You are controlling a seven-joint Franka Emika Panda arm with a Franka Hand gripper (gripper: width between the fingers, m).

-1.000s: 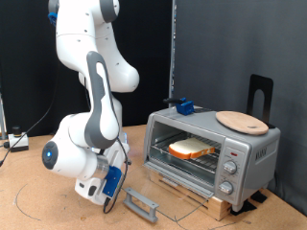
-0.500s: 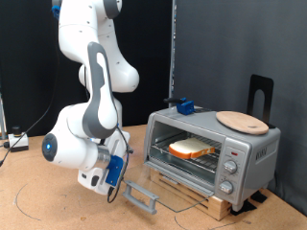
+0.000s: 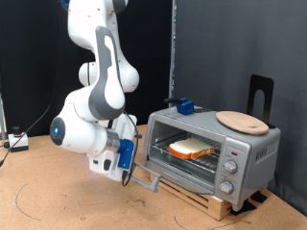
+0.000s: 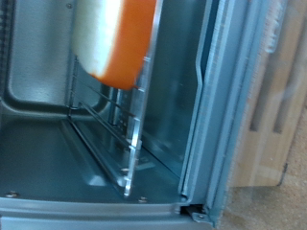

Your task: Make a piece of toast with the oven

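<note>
The silver-grey oven [image 3: 247, 151] stands on a wooden slatted base at the exterior view's right. The piece of toast [image 3: 192, 149] lies on the wire rack inside. The glass door [image 3: 146, 178] hangs partly raised, its handle off the table. My gripper [image 3: 131, 163] is against the door's outer edge, at the exterior view's left of the oven; its fingers are hidden. The wrist view looks into the oven: toast [image 4: 115, 38], rack wires [image 4: 132, 144] and the grey oven frame [image 4: 216, 144]. No fingers show there.
A round wooden board [image 3: 241, 121] lies on top of the oven. A small blue object [image 3: 183, 106] sits on the oven's back left corner. A black stand [image 3: 260, 96] rises behind the oven. The slatted base [image 3: 206, 198] juts out in front. A thin cable [image 3: 29, 196] loops across the table.
The arm has risen and swung right toward the oven. The door has come up from lying near the table to a partly raised position.
</note>
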